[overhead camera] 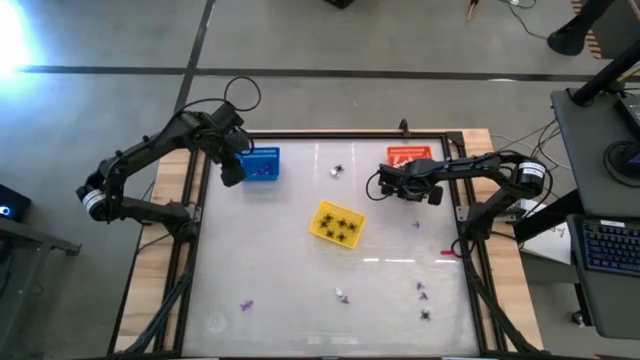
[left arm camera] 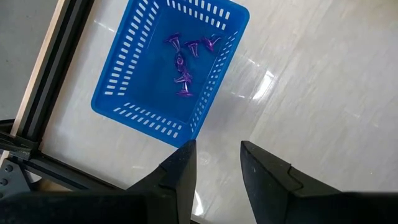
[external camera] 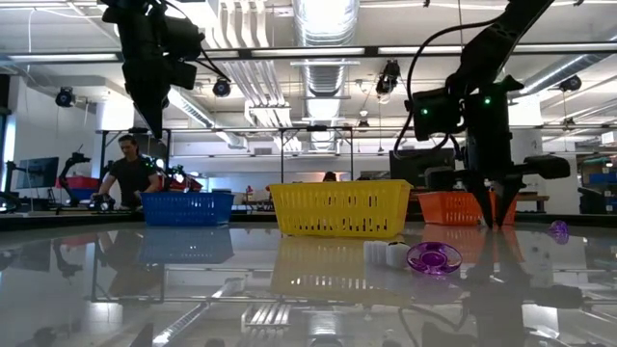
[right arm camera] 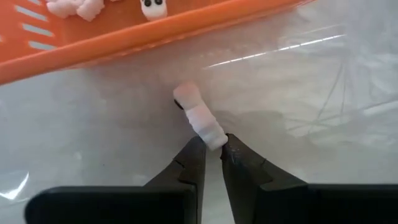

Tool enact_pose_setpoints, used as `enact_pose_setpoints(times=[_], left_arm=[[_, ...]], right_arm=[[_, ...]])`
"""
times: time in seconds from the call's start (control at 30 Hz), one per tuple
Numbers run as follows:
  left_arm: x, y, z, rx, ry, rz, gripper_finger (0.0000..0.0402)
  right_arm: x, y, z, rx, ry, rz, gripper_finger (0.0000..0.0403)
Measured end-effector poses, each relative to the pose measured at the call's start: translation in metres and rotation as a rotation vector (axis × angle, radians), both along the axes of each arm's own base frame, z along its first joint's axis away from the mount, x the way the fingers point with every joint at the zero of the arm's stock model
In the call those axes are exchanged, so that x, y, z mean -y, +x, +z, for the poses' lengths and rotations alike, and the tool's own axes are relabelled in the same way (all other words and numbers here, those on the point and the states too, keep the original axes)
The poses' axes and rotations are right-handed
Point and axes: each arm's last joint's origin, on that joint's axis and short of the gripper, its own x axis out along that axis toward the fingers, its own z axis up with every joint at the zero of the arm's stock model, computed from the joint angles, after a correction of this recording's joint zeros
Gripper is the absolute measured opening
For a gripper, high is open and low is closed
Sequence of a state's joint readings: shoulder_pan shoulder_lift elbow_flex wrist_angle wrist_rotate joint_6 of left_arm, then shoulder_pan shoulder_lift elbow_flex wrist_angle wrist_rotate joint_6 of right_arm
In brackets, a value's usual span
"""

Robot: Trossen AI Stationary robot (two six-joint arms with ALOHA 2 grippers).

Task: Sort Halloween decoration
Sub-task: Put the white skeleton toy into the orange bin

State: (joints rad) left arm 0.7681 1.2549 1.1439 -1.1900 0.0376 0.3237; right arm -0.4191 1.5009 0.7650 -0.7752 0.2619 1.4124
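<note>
White piece: we record one small white decoration (right arm camera: pixel 200 117) lying on the surface (overhead camera: pixel 300 270) just beside the orange basket's wall, its near end caught between the tips of the right pincer (right arm camera: pixel 212 149).
Right pincer: clenched on that white piece, low at the surface, right next to the orange basket.
Orange basket: we see the orange basket (overhead camera: pixel 408 156) at the far right of the surface; the right wrist view shows white pieces (right arm camera: pixel 76 6) inside it.
Yellow basket: we note the yellow basket (overhead camera: pixel 336 223) near the middle of the surface, holding several black spider shapes (overhead camera: pixel 343 226).
Blue basket: we note the blue basket (left arm camera: pixel 141 87) at the far left, holding a cluster of purple pieces (left arm camera: pixel 185 62).
Left pincer: the left pincer (left arm camera: pixel 217 168) hangs above the surface just beside the blue basket, fingers apart, with nothing between them.
Loose pieces: we count purple bits (overhead camera: pixel 246 304) scattered toward the near edge of the surface, a white bit (overhead camera: pixel 341 295), a black spider shape (overhead camera: pixel 426 315), and one small piece (overhead camera: pixel 337 171) between the blue and orange baskets.
Low view: a purple piece (external camera: pixel 433 257) and a white one (external camera: pixel 386 253) lie in front of the yellow basket.
Background: a person (external camera: pixel 128 178) stands in the room beyond the surface.
</note>
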Motion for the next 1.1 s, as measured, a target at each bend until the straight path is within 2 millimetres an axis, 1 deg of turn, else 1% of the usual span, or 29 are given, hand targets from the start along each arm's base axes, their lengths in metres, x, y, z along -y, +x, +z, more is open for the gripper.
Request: enact_pose_setpoints(times=[0.13, 0.2, 0.47, 0.63, 0.77, 0.97, 1.1], left_arm=[[0.0, 0.0, 0.0, 0.0, 0.0, 0.001, 0.0107], [0.0, 0.0, 0.0, 0.0, 0.0, 0.0, 0.0107], [0.0, 0.0, 0.0, 0.0, 0.0, 0.001, 0.0107], [0.0, 0.0, 0.0, 0.0, 0.0, 0.0, 0.0107], [0.0, 0.0, 0.0, 0.0, 0.0, 0.001, 0.0107], [0.0, 0.0, 0.0, 0.0, 0.0, 0.001, 0.0107], [0.0, 0.0, 0.0, 0.0, 0.0, 0.001, 0.0107]], right_arm=[[0.0, 0.0, 0.0, 0.0, 0.0, 0.0, 0.0015], [0.0, 0.0, 0.0, -0.002, -0.001, 0.001, 0.001], [-0.003, -0.001, 0.004, 0.015, 0.012, 0.024, 0.0009], [-0.006, -0.001, 0.009, 0.072, 0.086, 0.056, 0.0011], [-0.007, 0.0, 0.01, 0.086, 0.109, 0.078, 0.0031], [-0.008, 0.0, 0.011, 0.095, 0.128, 0.133, 0.0085], [-0.006, 0.0, 0.011, 0.049, 0.093, 0.256, 0.0113]])
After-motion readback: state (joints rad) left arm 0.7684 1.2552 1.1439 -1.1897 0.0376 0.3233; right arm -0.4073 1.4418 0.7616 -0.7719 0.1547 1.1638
